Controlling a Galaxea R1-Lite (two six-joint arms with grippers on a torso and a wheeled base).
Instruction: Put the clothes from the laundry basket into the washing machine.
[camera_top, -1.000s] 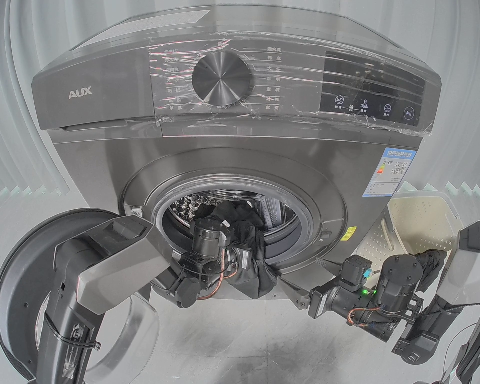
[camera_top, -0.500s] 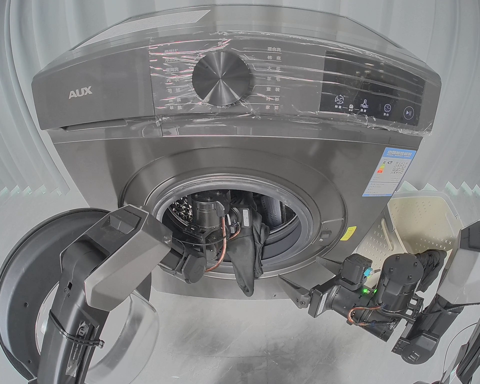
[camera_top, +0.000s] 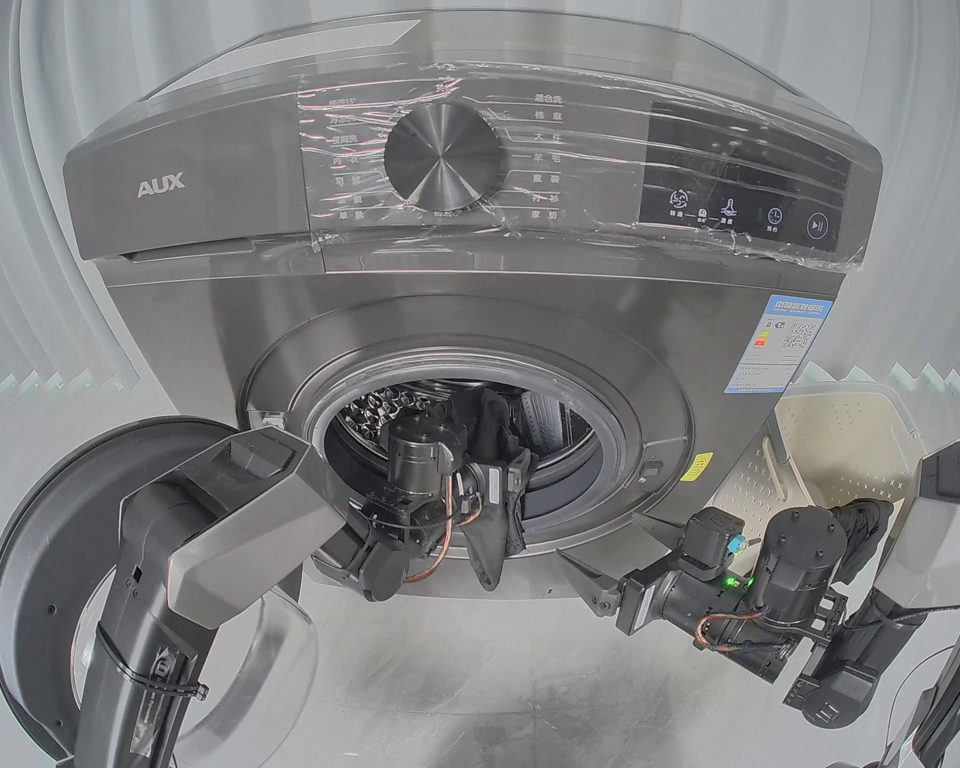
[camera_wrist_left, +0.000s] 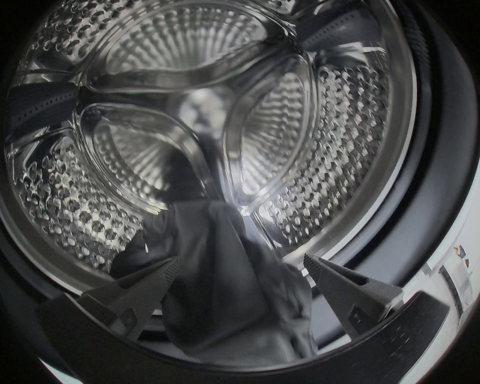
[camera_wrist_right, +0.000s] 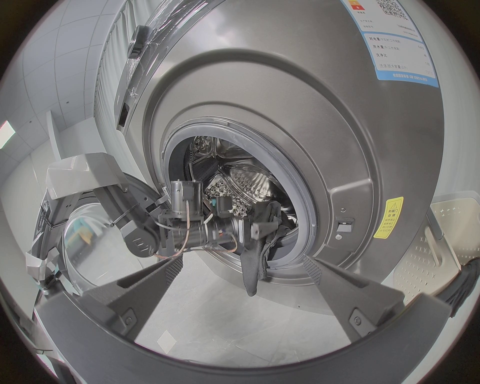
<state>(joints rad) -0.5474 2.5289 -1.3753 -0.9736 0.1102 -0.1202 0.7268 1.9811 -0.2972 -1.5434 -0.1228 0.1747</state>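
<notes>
Left pincer (camera_wrist_left: 240, 262) spread wide, drum (camera_wrist_left: 200, 50) just ahead, dark garment (camera_wrist_left: 225, 295) slumped between its fingers (camera_wrist_left: 145, 287). Right pincer (camera_wrist_right: 240, 261) gapes too, gripping nothing.

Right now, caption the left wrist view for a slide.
Open left gripper facing the drum, dark garment lying between its fingers.

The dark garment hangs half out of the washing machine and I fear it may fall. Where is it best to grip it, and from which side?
Probably the loose tail of the dark garment, which hangs outside over the lower door rim. Come from the front, below the rim: the tail hangs free there, while the rest lies bunched inside the drum.
</notes>
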